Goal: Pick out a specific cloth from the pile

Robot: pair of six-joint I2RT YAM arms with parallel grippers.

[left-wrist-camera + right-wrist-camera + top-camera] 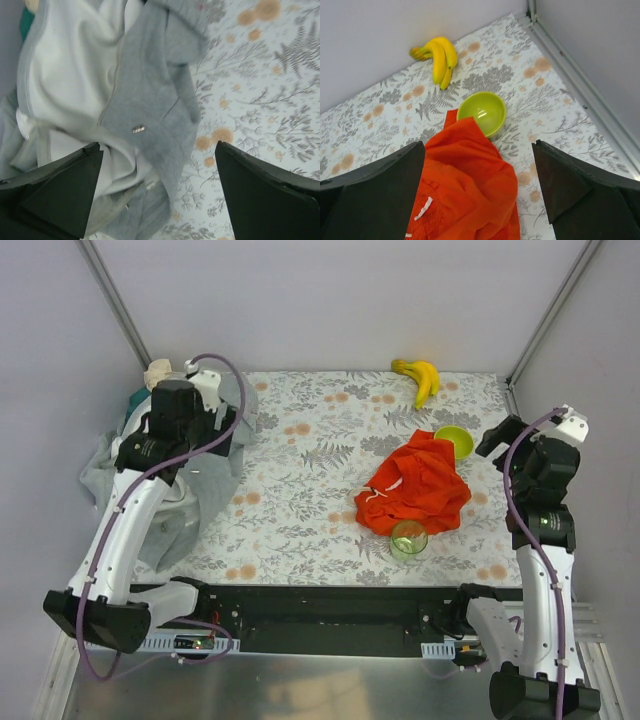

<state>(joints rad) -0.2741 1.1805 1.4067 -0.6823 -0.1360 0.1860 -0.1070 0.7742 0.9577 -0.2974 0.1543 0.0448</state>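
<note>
The orange-red cloth with a thin white drawstring lies crumpled on the floral table, right of centre, its far edge touching the green bowl. It also shows in the right wrist view. The pile of grey and white garments sits at the table's left edge, with beige and teal pieces at its back. My left gripper is open and empty above the pile's grey garment. My right gripper is open and empty, held to the right of the cloth.
A bunch of bananas lies at the back right. A clear green cup stands at the cloth's near edge. The green bowl shows in the right wrist view. Walls close in the table on three sides.
</note>
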